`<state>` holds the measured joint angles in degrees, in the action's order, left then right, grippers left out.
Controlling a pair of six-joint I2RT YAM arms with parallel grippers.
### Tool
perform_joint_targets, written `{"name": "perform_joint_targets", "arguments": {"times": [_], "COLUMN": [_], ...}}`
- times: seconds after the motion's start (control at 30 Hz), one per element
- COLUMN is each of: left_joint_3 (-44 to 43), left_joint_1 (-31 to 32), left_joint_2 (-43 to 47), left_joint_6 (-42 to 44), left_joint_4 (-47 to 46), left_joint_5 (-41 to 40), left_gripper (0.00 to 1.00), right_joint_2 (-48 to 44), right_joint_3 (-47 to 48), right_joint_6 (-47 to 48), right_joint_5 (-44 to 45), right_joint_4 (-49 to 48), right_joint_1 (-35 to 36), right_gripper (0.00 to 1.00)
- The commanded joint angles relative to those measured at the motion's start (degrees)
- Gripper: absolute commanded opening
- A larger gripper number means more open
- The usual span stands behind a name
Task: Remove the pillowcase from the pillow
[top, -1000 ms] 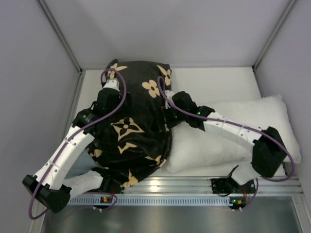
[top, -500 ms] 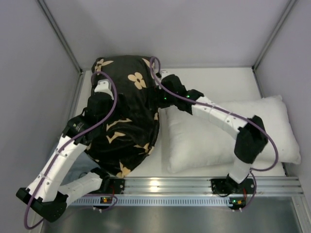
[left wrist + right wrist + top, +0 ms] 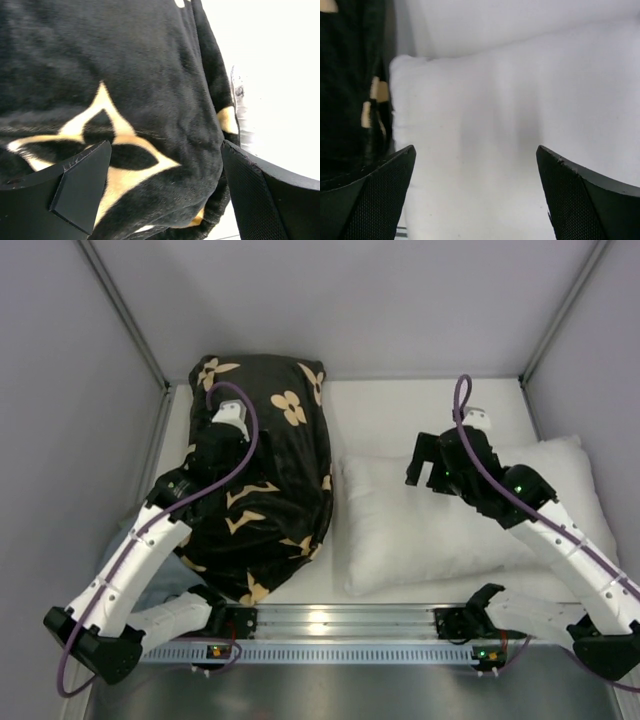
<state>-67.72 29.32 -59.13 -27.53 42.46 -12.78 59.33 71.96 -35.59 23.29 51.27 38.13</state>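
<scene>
Far L of the tabletop [image 3: 400, 405]: the pillowcase [image 3: 285, 480] is seen heaped up, black w/ tan flowers, spread along the L side from the back edge to the near edge. The L arm [image 3: 140, 550] is bent over it from the near edge. L end effector [image 3: 165, 150] is held wide apart high over the fabric. In the wrist view a tan diamond motif is framed between the two fingers [image 3: 82, 192], nothing pinched. Next R: the pillow [image 3: 420, 530] is seen lying uncovered on the tabletop, white and plump, its L edge just beside the pillowcase, poss. touching. A black hem w/ tan bits is caught at the L edge of the R wrist view. R end effector [image 3: 475, 150] is hung over the pillow, fingers spread to the full, only white pillow seen between them. R arm [image 3: 560, 540] is stretched over the pillow's near-R part.
</scene>
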Motion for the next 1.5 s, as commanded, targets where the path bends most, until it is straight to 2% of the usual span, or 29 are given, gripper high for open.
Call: {"name": "perform_joint_targets", "arguments": {"times": [0.0,0.13,0.27,0.37,0.43,0.5,0.53,0.63,0.67,0.77,0.87,0.9,0.97,1.03,1.07,1.2,1.3,1.37,1.47], "left_joint_3": [0.57,1.72,2.77,3.91,4.09,4.18,4.18,4.18,4.18,4.53,4.79,5.06,5.32,5.67,5.76,5.67,4.71,3.30,3.12], "left_joint_1": [0.03,-0.05,-0.05,0.03,-0.05,-0.05,-0.05,-0.05,-0.05,0.03,-0.05,-0.05,-0.05,-0.05,-0.05,-0.05,-0.05,-0.05,-0.05], "left_joint_2": [-0.28,-0.10,0.42,1.21,1.21,1.13,1.04,1.30,1.56,2.79,3.67,3.85,4.11,3.94,3.76,2.97,1.22,-0.71,-1.33], "left_joint_6": [0.46,0.46,0.20,0.28,0.20,0.11,0.19,0.28,0.37,0.28,0.28,0.20,0.28,0.19,0.19,0.02,-0.33,-0.33,0.19], "left_joint_4": [-4.75,-5.37,-5.28,-5.89,-5.98,-5.98,-5.90,-5.81,-5.81,-5.81,-5.37,-5.28,-4.93,-5.02,-5.02,-4.93,-3.18,-1.95,-0.71], "left_joint_5": [2.49,3.37,3.90,4.25,4.95,5.65,6.00,6.97,7.06,6.98,7.15,7.06,6.71,6.54,6.71,7.15,4.61,3.55,4.16], "left_gripper": [0.94,0.94,0.94,0.94,0.94,0.94,0.94,0.94,0.94,0.94,0.94,0.94,0.94,0.94,0.94,0.94,0.94,0.95,0.96], "right_joint_2": [1.22,2.80,6.66,12.09,15.97,24.48,27.91,49.22,53.22,64.64,71.61,73.19,77.24,79.44,79.54,74.37,63.05,52.59,39.58], "right_joint_3": [-3.31,-8.58,-13.42,-15.45,-15.45,-12.57,-10.64,3.41,11.62,25.27,37.05,40.24,50.14,55.72,59.66,60.75,52.34,41.80,26.33], "right_joint_6": [-5.88,-8.87,-8.98,-4.58,-2.39,-0.54,1.12,5.60,6.84,11.50,17.65,21.06,24.68,28.64,29.78,31.21,25.69,21.47,15.92], "right_joint_5": [4.13,4.66,3.43,-0.77,-5.94,-10.96,-12.20,-10.02,-10.02,-9.32,-4.59,-0.04,1.67,2.29,2.29,1.24,-1.65,-3.59,-15.52], "right_joint_4": [15.08,18.61,16.42,7.65,-1.66,-7.38,-10.63,-10.31,-9.26,-8.11,-8.02,-8.02,-8.11,-9.51,-10.21,-14.18,-14.18,-14.26,-16.89], "right_joint_1": [0.28,-0.25,-4.27,-10.51,-13.94,-17.73,-18.35,-18.44,-18.62,-18.62,-18.62,-18.79,-19.93,-21.42,-21.87,-22.05,-21.08,-19.33,-15.64], "right_gripper": [0.99,1.00,0.99,0.99,1.00,1.00,1.00,0.99,1.00,0.99,0.99,1.00,0.99,0.99,0.99,0.99,1.00,0.99,0.99]}}
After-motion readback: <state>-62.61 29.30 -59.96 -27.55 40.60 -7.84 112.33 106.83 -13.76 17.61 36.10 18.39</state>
